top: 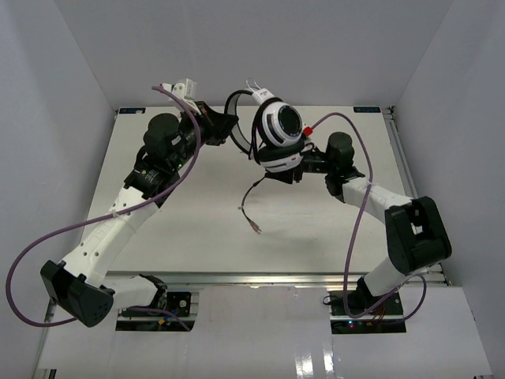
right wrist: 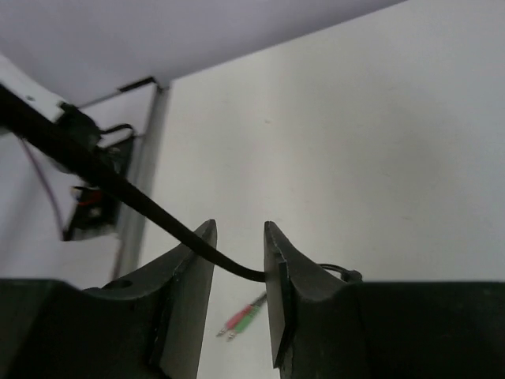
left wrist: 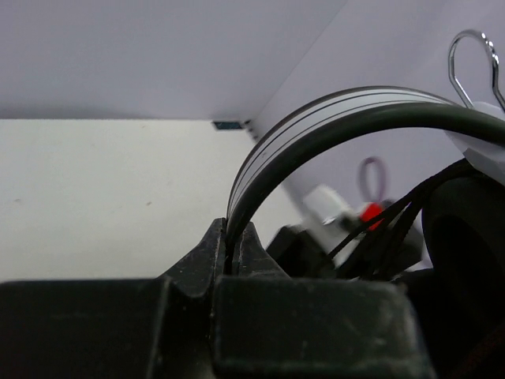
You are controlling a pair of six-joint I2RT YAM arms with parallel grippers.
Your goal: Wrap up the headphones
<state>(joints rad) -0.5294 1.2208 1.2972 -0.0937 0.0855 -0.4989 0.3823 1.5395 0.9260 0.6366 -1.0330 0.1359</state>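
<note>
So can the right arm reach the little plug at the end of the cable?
Probably yes. The plug sits in the open near the right gripper, with nothing between them. Its jaws are apart, but the cable runs between them, so it would have to let that slip first.

Glossy white plastic cups on the headphones [top: 278,130], matt black pads; the table [top: 197,237] looks smooth, matt off-white.
</note>
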